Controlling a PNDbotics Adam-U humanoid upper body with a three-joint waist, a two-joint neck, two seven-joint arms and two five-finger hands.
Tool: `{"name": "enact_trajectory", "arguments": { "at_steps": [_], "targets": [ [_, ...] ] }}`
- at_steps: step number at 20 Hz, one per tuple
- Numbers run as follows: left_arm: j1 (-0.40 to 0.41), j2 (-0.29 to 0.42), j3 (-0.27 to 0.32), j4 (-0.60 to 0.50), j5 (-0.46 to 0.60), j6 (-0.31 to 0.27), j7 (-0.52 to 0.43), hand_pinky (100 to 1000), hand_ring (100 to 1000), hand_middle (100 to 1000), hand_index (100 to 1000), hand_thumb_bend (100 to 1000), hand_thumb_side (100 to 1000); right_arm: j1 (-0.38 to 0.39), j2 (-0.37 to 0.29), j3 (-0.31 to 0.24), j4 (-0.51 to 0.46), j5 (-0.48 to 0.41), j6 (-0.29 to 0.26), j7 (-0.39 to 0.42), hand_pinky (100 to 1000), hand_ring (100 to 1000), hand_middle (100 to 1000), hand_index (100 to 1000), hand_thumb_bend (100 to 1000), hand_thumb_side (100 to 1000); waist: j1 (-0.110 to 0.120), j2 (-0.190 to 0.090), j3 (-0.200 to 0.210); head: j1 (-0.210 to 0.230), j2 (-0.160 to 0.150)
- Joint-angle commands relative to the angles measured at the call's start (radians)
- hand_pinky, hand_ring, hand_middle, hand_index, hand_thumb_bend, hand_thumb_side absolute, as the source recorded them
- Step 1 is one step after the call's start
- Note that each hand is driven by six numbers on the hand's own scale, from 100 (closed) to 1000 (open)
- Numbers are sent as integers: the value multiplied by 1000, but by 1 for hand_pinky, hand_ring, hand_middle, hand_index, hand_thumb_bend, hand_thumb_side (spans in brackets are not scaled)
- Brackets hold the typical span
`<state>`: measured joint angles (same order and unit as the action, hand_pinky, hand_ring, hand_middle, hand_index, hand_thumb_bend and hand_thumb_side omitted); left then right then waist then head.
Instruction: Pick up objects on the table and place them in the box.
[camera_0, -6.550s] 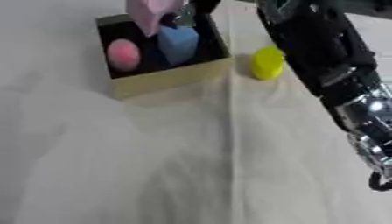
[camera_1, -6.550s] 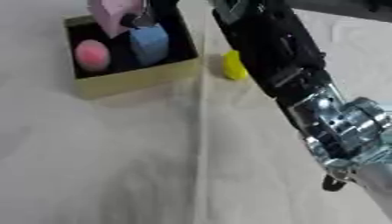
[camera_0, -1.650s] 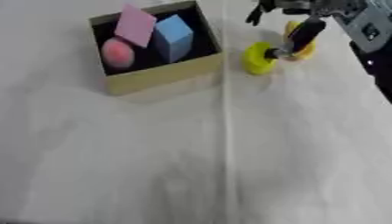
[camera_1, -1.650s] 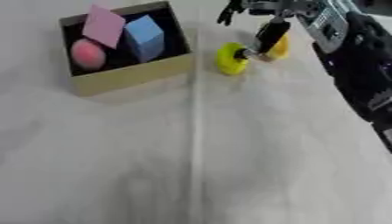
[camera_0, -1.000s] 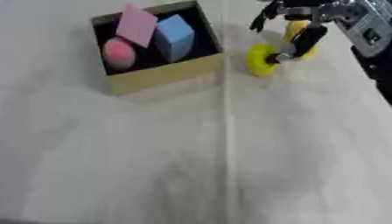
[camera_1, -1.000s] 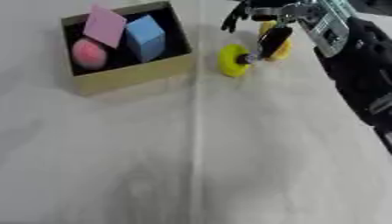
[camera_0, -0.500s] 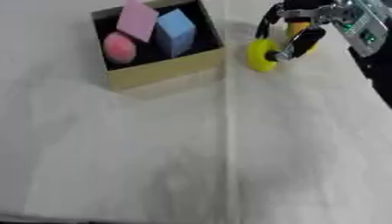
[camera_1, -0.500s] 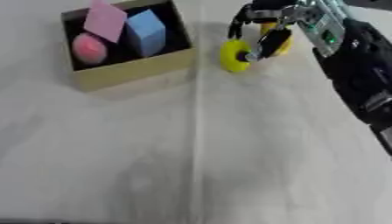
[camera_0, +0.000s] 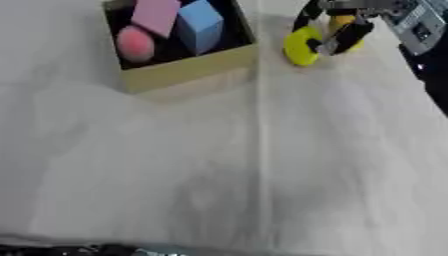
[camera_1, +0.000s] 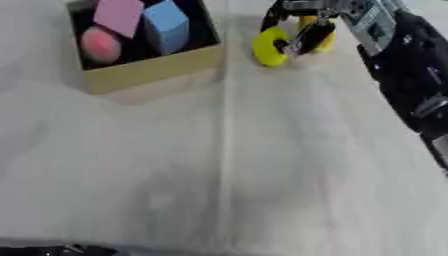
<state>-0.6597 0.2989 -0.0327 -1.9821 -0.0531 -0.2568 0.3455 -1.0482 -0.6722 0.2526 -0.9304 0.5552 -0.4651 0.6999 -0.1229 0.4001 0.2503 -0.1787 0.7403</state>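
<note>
White cloth on the table (camera_0: 262, 165): my right hand (camera_1: 328, 15) has closed narrowly on the yellow object (camera_0: 304, 45), lifting it near the far edge, ready for the box.

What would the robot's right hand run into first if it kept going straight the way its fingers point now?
The right hand reaches in from the upper right, fingers curled around the yellow piece and pointing down-left. Going on that way, it would probably meet the white tablecloth first, just right of the box; depth is hard to judge.
</note>
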Motion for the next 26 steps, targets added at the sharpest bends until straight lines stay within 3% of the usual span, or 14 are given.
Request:
{"name": "enact_trajectory", "arguments": {
  "at_steps": [1,6,12,26],
  "targets": [
    [-17,11,5,-18,0,-2,-5,713,723,665,806,530,512,-18,-12,-12,8,-5,-69,86,859,823,628,755,100,100,9,-19,0,-5,12],
    [-17,11,4,-18,0,-1,-8,713,724,665,804,526,513,-18,-10,-13,9,0,-82,83,823,757,507,627,100,100,9,-20,-1,-6,12],
    [-16,13,4,-18,1,0,-9,713,724,665,799,524,513,-10,-28,-13,-38,-27,-106,34,804,721,435,525,100,100,8,-23,-4,-2,9],
    [-10,17,4,-18,1,2,-11,713,725,666,798,523,512,-24,-71,-27,-182,-127,-55,4,797,708,401,474,100,100,7,-32,-13,0,5]
  ]
}}
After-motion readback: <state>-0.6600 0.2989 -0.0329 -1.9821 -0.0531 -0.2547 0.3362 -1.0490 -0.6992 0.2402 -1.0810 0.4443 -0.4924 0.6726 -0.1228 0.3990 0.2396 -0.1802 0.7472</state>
